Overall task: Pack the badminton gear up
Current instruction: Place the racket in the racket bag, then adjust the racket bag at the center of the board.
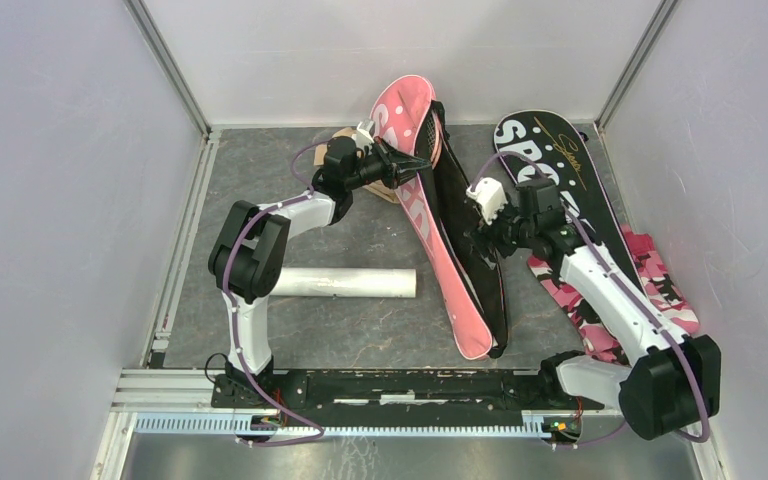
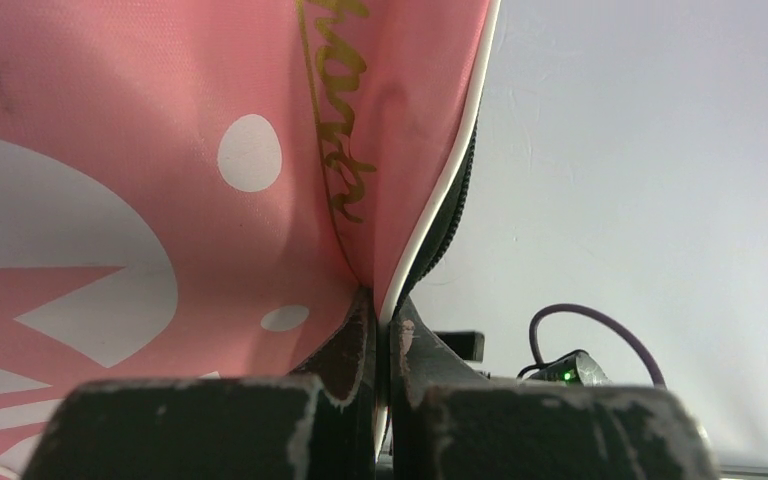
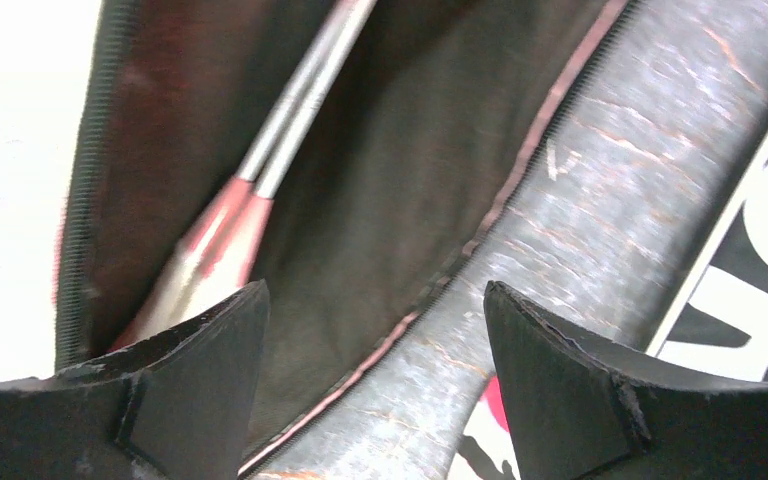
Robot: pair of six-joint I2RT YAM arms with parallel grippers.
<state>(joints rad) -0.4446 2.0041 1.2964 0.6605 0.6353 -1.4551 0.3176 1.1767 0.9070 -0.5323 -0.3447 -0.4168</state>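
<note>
A pink racket cover (image 1: 438, 250) lies open down the middle of the table, its top flap lifted. My left gripper (image 1: 415, 165) is shut on that flap's white-piped edge (image 2: 430, 215). Inside the open cover two racket shafts (image 3: 295, 95) show against the dark lining. My right gripper (image 1: 488, 243) is open and empty, hovering over the cover's lower zip edge (image 3: 520, 165). A black cover printed "SPORT" (image 1: 550, 170) lies at the right. A long white tube (image 1: 345, 284) lies at the left. No shuttlecocks show.
A pink camouflage cloth (image 1: 625, 290) lies under my right arm by the right wall. A tan cloth (image 1: 345, 135) sits behind my left wrist near the back wall. White walls close in on three sides.
</note>
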